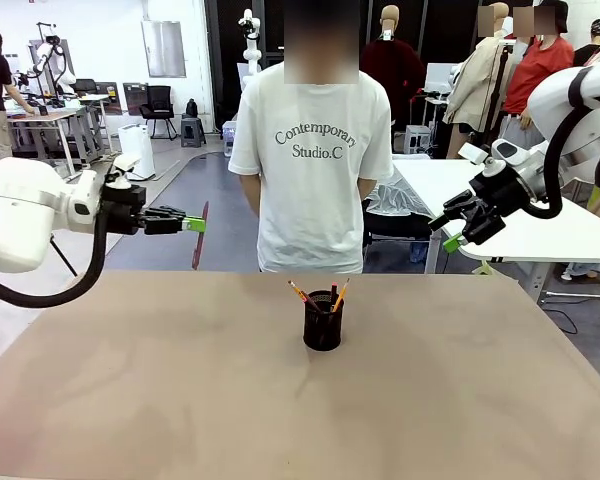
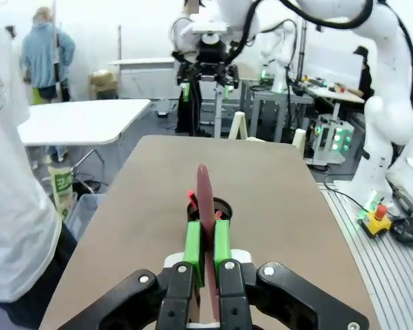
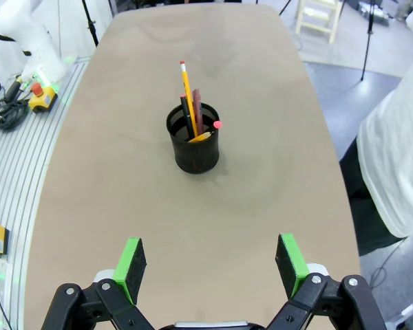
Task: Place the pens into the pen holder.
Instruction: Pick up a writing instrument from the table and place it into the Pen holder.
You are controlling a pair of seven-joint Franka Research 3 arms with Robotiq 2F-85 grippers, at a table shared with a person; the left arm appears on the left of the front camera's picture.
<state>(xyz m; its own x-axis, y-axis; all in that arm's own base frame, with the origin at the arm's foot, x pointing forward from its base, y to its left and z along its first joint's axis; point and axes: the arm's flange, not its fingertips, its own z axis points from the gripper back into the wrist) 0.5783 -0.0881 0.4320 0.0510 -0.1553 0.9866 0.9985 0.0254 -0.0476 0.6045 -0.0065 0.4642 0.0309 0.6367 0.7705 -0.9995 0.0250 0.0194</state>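
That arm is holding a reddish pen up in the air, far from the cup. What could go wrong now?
The left pincer grips the reddish-brown pen near one end, so it might tilt or slip. The cup already holds several pens leaning outward; the new one could knock them or miss the opening. The cup looks light and might tip.

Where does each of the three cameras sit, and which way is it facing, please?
Front view: fixed at the robot's side of the table, facing the person; both arms enter.
Left wrist view: on the left arm, looking along the left tool, shut on a reddish-brown pen, across at the right tool.
Right wrist view: above the table, looking down past the open right tool.
All share the pen holder.
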